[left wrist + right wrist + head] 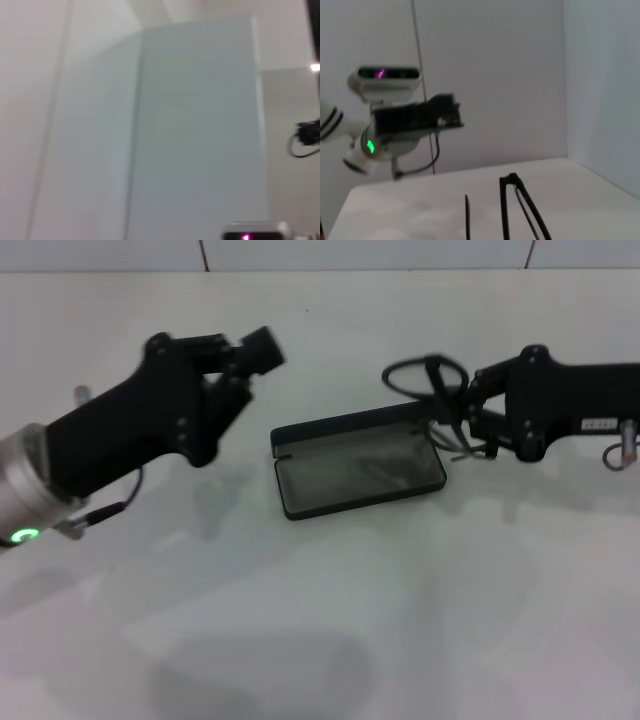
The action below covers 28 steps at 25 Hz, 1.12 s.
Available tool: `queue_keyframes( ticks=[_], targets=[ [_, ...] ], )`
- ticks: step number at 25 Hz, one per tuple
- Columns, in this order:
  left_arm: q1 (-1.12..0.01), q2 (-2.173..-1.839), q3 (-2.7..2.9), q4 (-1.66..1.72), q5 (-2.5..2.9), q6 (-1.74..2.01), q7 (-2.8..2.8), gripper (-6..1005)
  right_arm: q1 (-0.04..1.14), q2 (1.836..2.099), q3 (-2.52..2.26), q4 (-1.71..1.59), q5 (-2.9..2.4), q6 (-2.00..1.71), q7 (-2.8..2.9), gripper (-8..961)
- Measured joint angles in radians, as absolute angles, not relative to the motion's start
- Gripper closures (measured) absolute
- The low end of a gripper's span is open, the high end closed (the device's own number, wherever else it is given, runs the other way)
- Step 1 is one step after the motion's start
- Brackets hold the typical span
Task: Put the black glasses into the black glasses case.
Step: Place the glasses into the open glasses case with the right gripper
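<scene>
Glasses [432, 390] are hanging in my right gripper [470, 420], fingers closed on them, right of centre, beside the open case [360, 475]. My left gripper [250, 355] is idling upper left; its fingers I cannot tell.

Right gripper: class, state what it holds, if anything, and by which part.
The right gripper holds the black glasses by the frame, lenses off the table beside the open black glasses case.

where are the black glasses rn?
Head view: the black glasses are in the right gripper, just past the right end of the open black glasses case, not yet inside it.
</scene>
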State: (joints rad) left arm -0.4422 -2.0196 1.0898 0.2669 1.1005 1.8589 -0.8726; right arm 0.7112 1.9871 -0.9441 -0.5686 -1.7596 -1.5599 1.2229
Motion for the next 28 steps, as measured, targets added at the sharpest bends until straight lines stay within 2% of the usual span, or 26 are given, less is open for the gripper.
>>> queue_keyframes(
  ticks=[6,16,28],
  targets=[
    [-0.392,-2.0,1.04,0.267,1.1,1.859,-0.893,985,0.702,2.018,-0.976,-0.597,-1.842,-1.517,1.121,789],
    [-0.398,-2.0,1.038,0.26,1.107,1.821,-0.889,985,0.71,2.023,-1.336,-0.75,-1.849,-1.246,1.169,788],
    [-0.408,-2.001,1.041,0.258,1.109,1.796,-0.892,985,0.784,2.023,-1.46,-0.784,-1.889,-1.138,1.263,786]
  ],
)
